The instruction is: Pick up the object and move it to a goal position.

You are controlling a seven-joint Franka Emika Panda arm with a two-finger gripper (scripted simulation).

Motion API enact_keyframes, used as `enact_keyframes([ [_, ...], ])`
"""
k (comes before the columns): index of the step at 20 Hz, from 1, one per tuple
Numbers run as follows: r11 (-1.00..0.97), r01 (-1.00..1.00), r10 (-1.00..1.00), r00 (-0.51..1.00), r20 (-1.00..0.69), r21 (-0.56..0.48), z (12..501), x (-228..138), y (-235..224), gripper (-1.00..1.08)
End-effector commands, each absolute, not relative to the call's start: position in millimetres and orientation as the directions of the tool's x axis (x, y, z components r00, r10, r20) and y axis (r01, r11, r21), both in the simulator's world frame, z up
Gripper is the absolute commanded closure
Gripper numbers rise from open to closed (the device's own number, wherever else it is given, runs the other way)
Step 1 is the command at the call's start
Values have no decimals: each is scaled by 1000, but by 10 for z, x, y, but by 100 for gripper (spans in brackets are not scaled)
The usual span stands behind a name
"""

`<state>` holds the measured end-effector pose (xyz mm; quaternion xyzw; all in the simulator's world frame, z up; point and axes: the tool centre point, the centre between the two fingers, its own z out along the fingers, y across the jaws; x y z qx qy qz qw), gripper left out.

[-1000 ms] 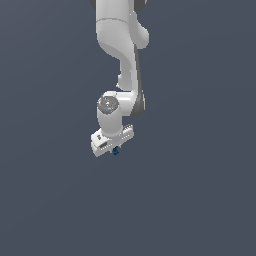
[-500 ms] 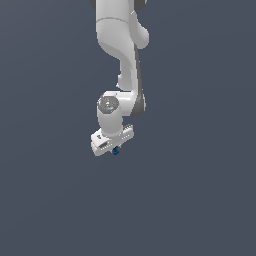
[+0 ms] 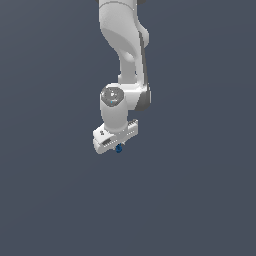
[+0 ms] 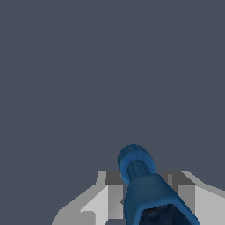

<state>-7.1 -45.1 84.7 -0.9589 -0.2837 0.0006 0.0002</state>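
Slate-grey emptiness fills both views, flat and featureless, so nothing tells whether it is a floor or only backdrop. White and glossy, the arm [image 3: 122, 55] hangs down from the upper edge of the exterior view, where its upper links are cut off by the frame. At its lower end sits the pincer [image 3: 116, 141], tilted so that its end toward the exterior view's left hangs lower; the fingers themselves are too small there to separate from the body. In the wrist view two pale grey fingers [image 4: 103, 197] rise on either side of the object [image 4: 143, 184], close against it, so the pincer holds the object between them. It is glossy blue and elongated, with a rounded knob at its far end and a wider, hollow-looking near end cut off by the frame edge. In the exterior view only a tiny blue tip [image 3: 119, 148] peeks out beneath the pincer, its shape unreadable.
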Motion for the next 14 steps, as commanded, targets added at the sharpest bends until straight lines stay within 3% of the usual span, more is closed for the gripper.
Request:
enact_keyframes([
  [1, -839, 545, 545, 839, 0, 0, 1039, -22, -362, 108],
  [14, -839, 545, 545, 839, 0, 0, 2318, 321, 225, 108],
])
